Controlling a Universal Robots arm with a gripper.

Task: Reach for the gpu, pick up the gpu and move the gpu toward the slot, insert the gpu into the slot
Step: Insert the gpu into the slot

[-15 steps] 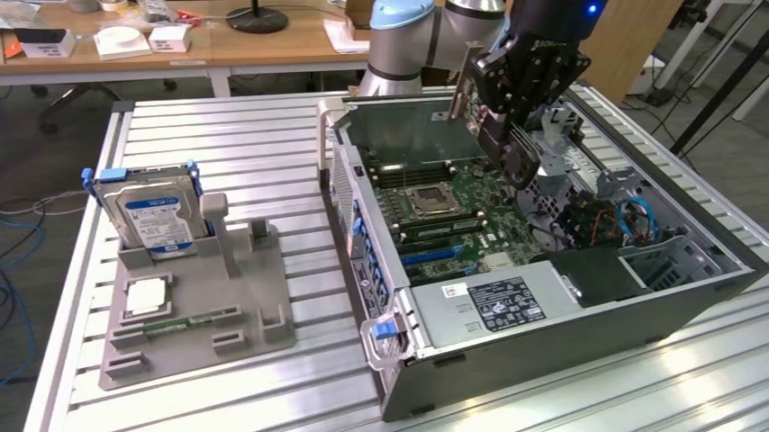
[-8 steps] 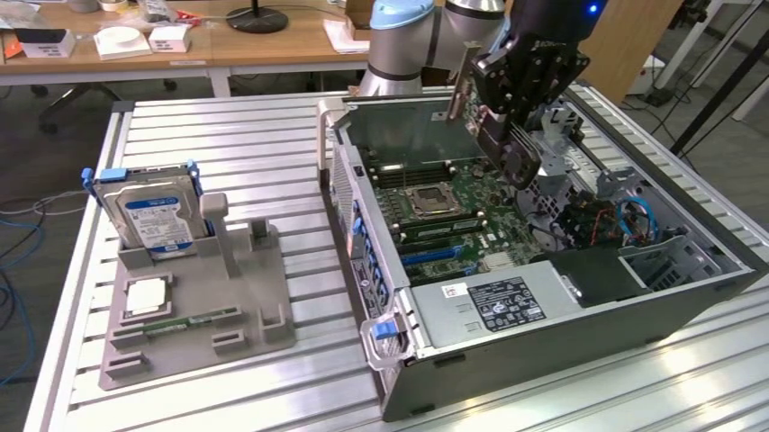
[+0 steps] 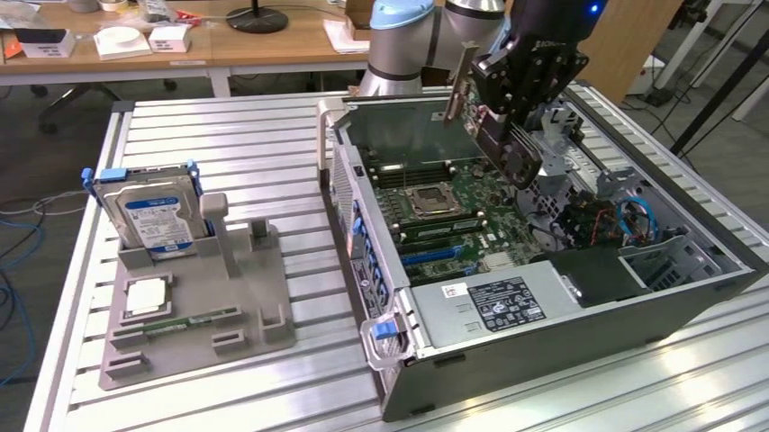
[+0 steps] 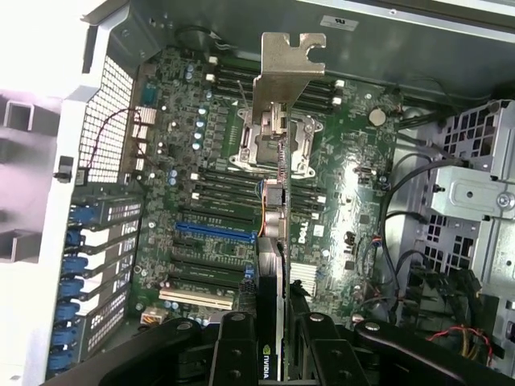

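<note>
My gripper (image 3: 520, 99) hangs over the open computer case (image 3: 565, 310) and is shut on the gpu (image 3: 514, 155). The gpu is a dark card held on edge, with its metal bracket (image 3: 456, 85) toward the back wall. It floats above the motherboard (image 3: 447, 211), touching nothing. In the wrist view I look along the gpu (image 4: 278, 209) edge-on, with its silver bracket (image 4: 287, 68) at the far end. My gripper (image 4: 275, 354) clamps the card from both sides with its black fingers (image 4: 235, 350). The blue slot (image 4: 216, 233) lies on the board below, off to one side of the card.
A grey holder tray (image 3: 198, 315) on the exterior view's left carries a blue-labelled hard drive (image 3: 150, 220), a processor chip (image 3: 144, 295) and a memory stick (image 3: 186, 322). Inside the case are a drive cage (image 3: 565, 135), cables (image 3: 631, 220) and a power supply (image 3: 505, 301).
</note>
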